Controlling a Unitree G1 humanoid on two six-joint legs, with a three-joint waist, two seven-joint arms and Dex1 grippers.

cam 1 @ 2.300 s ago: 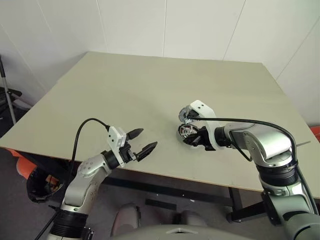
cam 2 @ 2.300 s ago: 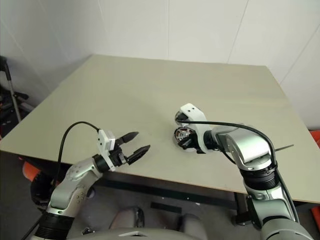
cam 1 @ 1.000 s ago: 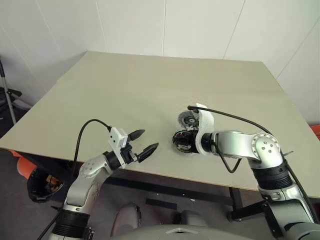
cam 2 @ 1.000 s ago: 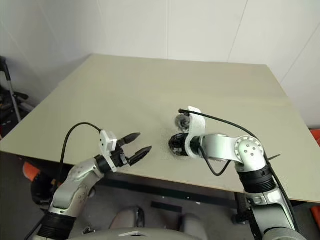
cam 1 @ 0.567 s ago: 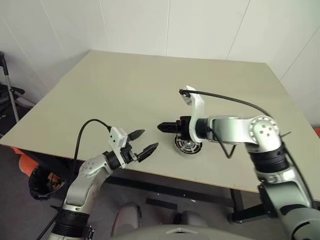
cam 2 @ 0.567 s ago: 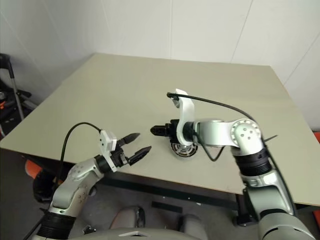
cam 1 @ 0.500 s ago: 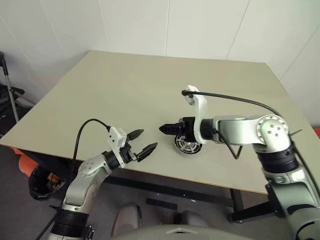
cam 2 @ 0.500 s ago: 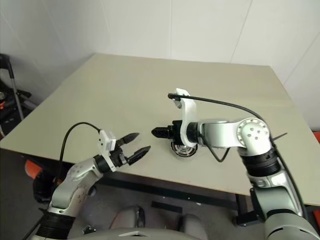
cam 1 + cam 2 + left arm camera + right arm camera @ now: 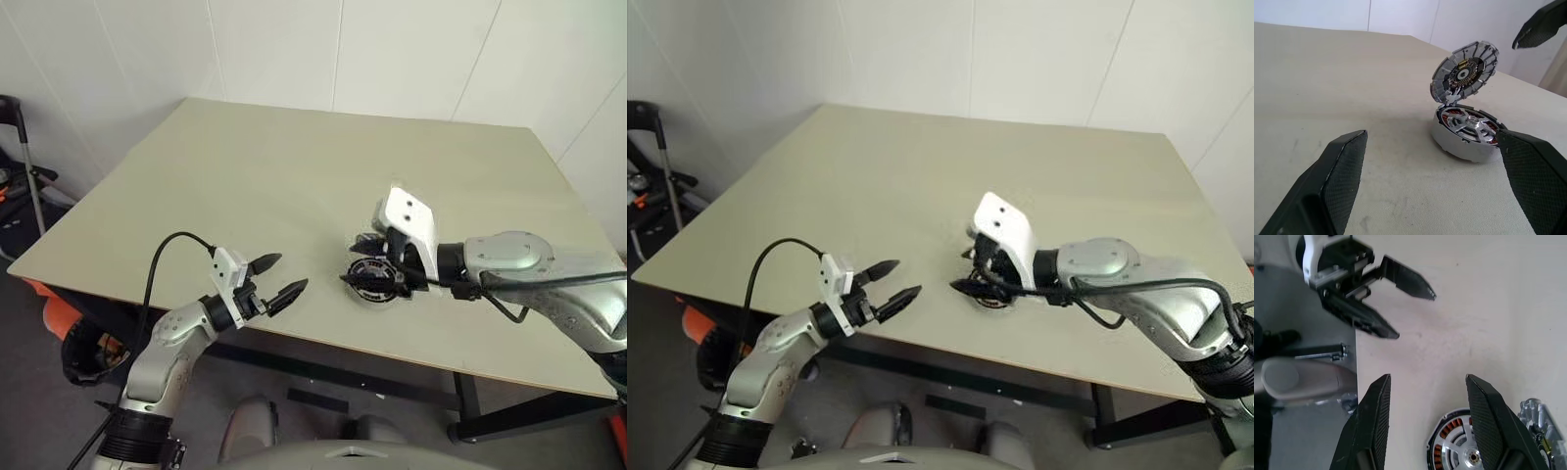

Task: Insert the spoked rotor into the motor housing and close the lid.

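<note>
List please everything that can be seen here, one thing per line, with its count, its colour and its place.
table: one, pale beige, in front of the robot before a white wall.
motor housing: one, grey with copper-coloured windings, on the table near the front edge.
spoked rotor: one, silver hub and spokes, lying inside the housing.
lid: one, grey with openwork holes, standing open, tilted up from the housing's rim.
left claw: one, black fingers, open and empty, over the table's front edge, apart from the housing.
right claw: one, black fingers, open and empty, above the housing.
</note>
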